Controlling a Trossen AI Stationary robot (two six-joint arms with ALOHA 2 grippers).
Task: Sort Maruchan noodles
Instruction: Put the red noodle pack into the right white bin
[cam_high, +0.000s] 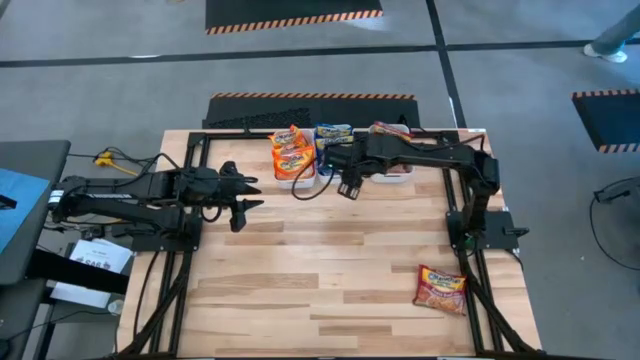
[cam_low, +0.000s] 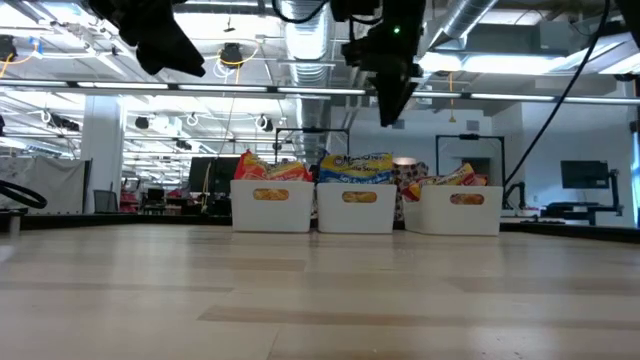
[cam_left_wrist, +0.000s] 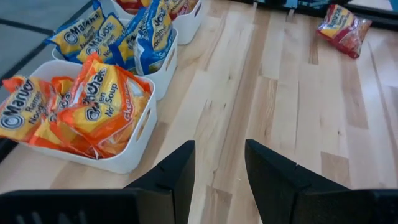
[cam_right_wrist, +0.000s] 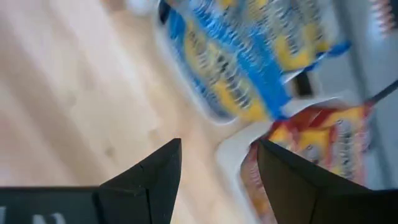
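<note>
One dark red noodle packet (cam_high: 440, 287) is lying loose near the table's (cam_high: 330, 290) front right corner, well apart from the three tubs (cam_high: 296, 172) along the back edge. The right gripper (cam_high: 348, 187), open and empty, is hovering beside the tubs; the left gripper (cam_high: 240, 201) is waiting open near the left edge. Reaching back, the right arm risks pinching only crinkly wrapper and dropping it.

Glossy plastic packets (cam_left_wrist: 99, 102), wood table (cam_high: 330, 270)

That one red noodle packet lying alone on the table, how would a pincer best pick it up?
Probably from straight above: the red packet lies flat on the bare table, only the black frame rail beside it. Pinching across its puffy middle or a crimped edge looks best; flat on the wood, it offers no side to grab.
</note>
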